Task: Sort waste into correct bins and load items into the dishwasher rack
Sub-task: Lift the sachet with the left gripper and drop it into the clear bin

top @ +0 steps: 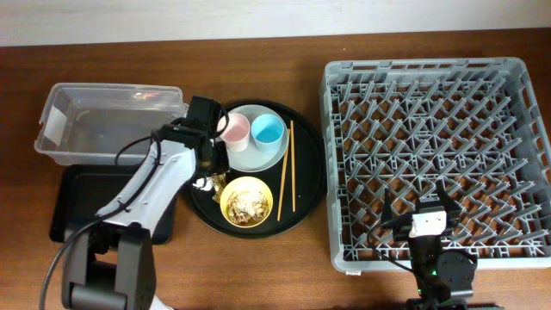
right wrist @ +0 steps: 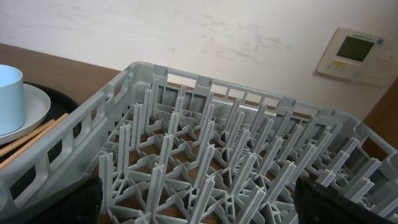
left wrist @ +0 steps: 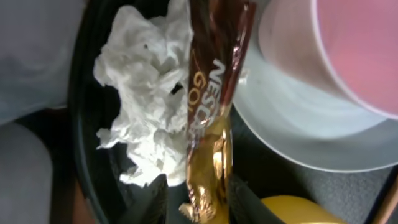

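My left gripper (top: 209,175) is low over the left side of the round black tray (top: 312,172). In the left wrist view its fingers (left wrist: 196,202) straddle the end of the brown-gold wrapper (left wrist: 211,106), with a small gap on the left side. The crumpled white tissue (left wrist: 143,93) lies just left of the wrapper. On the pale grey plate (top: 258,157) stand the pink cup (top: 232,129) and the light-blue cup (top: 267,131). The yellow bowl (top: 247,201) holds beige food scraps. The chopsticks (top: 287,168) lie to the right. My right gripper (top: 433,200) is open and empty above the dishwasher rack (top: 435,129).
The clear plastic tub (top: 103,120) stands at the far left, with the shallow black rectangular tray (top: 73,202) in front of it, partly under my left arm. The rack (right wrist: 205,143) fills the right wrist view, and the blue cup (right wrist: 9,93) shows at its left edge.
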